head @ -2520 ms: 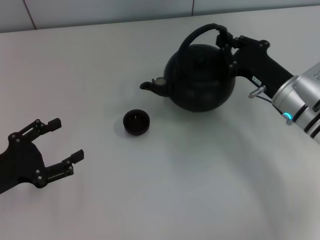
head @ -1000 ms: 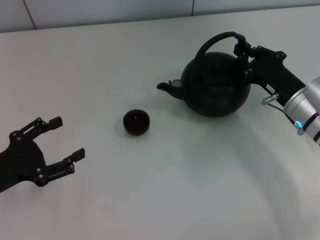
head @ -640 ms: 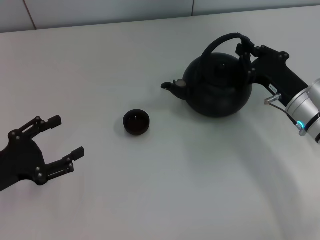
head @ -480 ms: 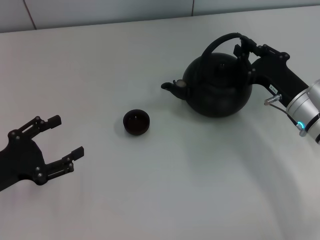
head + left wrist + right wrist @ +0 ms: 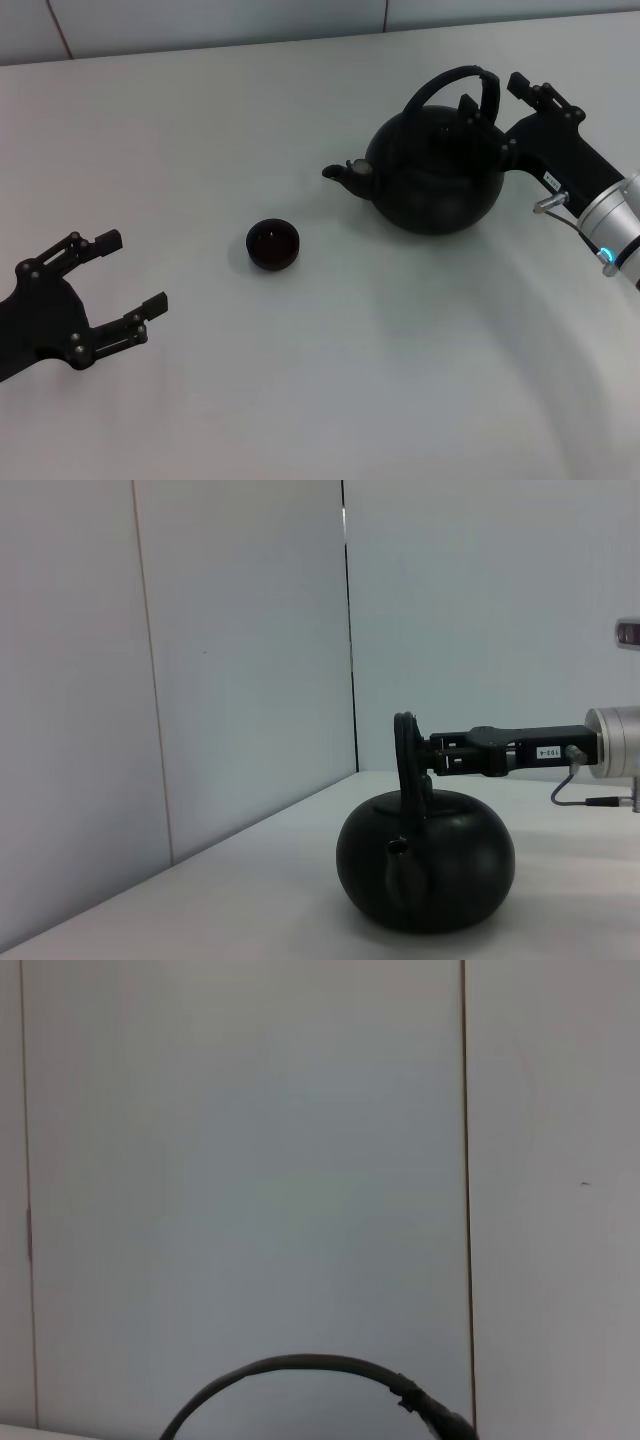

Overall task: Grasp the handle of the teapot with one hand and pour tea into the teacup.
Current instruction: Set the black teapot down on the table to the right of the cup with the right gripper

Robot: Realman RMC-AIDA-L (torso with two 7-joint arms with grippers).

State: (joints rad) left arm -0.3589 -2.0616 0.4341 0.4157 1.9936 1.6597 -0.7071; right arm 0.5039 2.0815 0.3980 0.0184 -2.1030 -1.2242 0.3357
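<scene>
Teapot standing on my desk, right gripper spread at its handle.

My left gripper (image 5: 125,283) waits open, low left; teacup (image 5: 273,244) mid-desk (image 5: 330,400); teapot (image 5: 434,178) upright beyond, spout toward the cup; right gripper (image 5: 500,92) open, fingers straddling the handle (image 5: 452,77).

left pincer (image 5: 128,283): spread wide, near-left, low | right pincer (image 5: 497,92): fingers apart, far-right, arm extended
</scene>
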